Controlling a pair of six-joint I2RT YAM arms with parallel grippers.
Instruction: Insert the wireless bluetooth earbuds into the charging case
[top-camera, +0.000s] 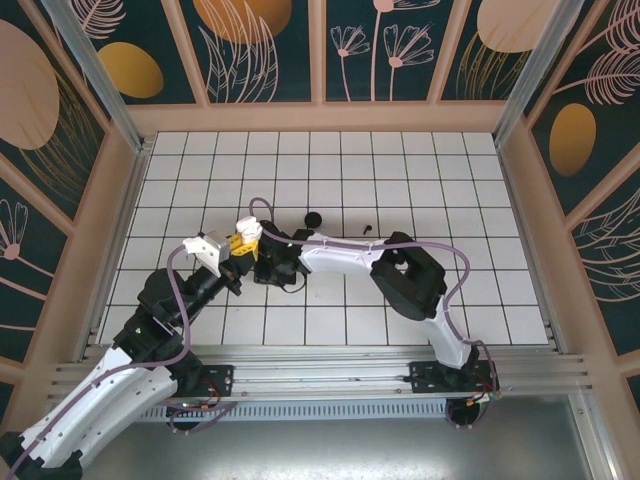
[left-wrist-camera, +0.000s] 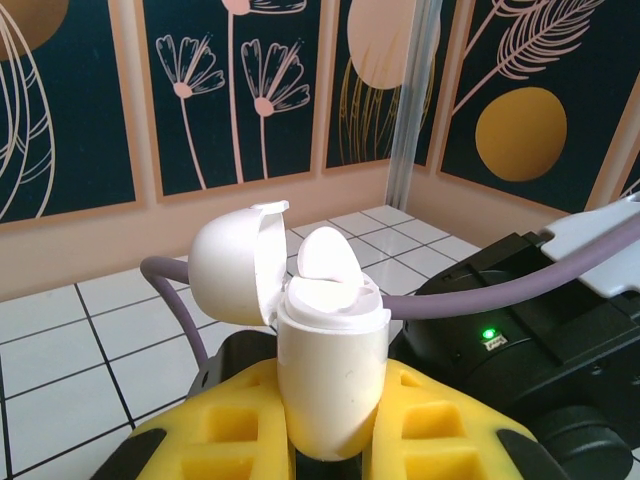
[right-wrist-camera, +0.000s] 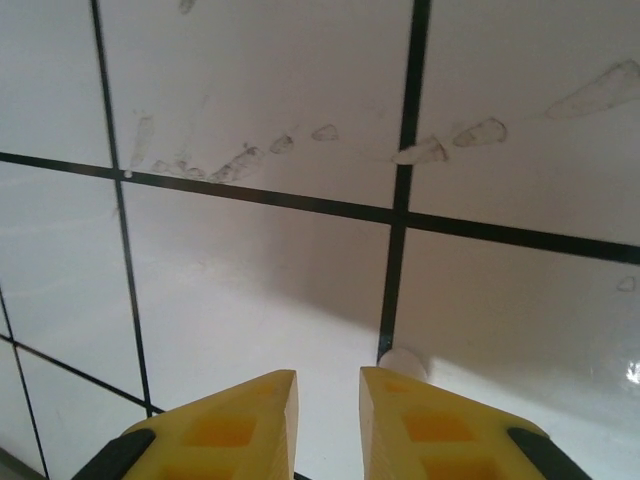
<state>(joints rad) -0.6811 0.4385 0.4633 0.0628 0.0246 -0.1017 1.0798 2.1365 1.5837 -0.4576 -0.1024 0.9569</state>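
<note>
Left hand (left-wrist-camera: 331, 440) pinches the white charging case (left-wrist-camera: 330, 365) upright, lid (left-wrist-camera: 232, 265) open; a white earbud (left-wrist-camera: 326, 255) sits in its mouth; right hand (right-wrist-camera: 328, 390), narrowly spread and empty, hovers low over the bench (right-wrist-camera: 250, 280).

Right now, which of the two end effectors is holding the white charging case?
The left end effector: its yellow fingers clamp the white case, lid flipped open. The right end effector hovers over the tile by a small white piece, holding nothing.

table (top-camera: 400, 170): white tiles, dark grid | on it: black case (top-camera: 314, 217), small white piece (right-wrist-camera: 402, 362)
</note>
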